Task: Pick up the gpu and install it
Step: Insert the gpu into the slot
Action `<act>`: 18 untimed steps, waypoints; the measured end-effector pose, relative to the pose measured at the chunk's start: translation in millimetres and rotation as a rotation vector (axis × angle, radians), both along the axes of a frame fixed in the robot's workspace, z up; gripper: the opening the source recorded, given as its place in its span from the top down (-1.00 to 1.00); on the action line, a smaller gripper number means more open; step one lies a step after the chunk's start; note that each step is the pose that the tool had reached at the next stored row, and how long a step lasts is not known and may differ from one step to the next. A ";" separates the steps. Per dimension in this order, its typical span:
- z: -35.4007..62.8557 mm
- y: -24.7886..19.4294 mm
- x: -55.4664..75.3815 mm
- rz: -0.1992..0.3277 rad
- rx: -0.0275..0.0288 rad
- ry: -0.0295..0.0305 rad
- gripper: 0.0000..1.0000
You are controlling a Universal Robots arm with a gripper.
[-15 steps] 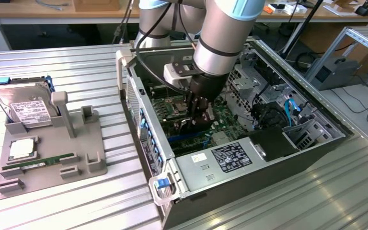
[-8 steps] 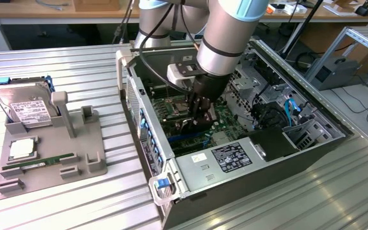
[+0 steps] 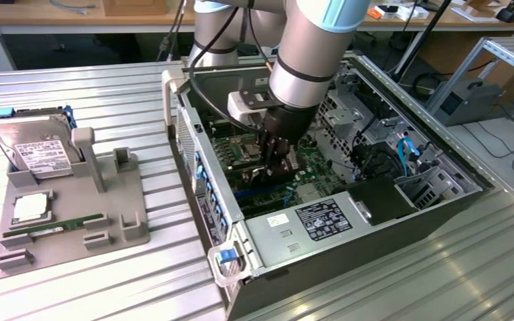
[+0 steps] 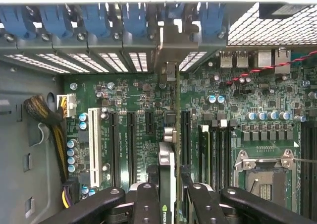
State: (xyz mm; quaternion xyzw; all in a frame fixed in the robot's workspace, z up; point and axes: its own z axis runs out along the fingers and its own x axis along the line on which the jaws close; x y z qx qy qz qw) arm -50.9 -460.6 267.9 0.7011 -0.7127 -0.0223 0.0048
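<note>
Black gripper [image 4: 167,204] fingers fill the near edge of my wrist view, closed narrowly on the gpu [image 4: 168,149], which I hold edge-on and upright between them. Just beyond the fingertips, the card's thin edge runs down toward the green motherboard [image 4: 143,92], lined up with one of the long dark expansion slots [image 4: 184,135] beside the white slot [image 4: 93,140]; its metal bracket [image 4: 168,55] reaches the rear slot openings under the blue retention clips [image 4: 133,18]. Whether the card is fully seated I cannot tell. Farther out, the exterior view shows my arm reaching into the open computer case [image 3: 328,221], gripper [image 3: 270,167] low over the board. On that view's left, the grey parts tray [image 3: 69,221] keeps the silver hard drive [image 3: 38,147] and the green memory stick [image 3: 56,227]. By my reading, pickup and carry are done; insertion is under way, with release not yet made.
</note>
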 end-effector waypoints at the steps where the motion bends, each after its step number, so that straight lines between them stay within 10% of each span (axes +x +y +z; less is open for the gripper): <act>1: 0.7 0.0 0.0 0.000 -0.0003 0.0000 0.47; 18: -0.9 0.0 0.3 0.000 -0.0005 0.0003 0.47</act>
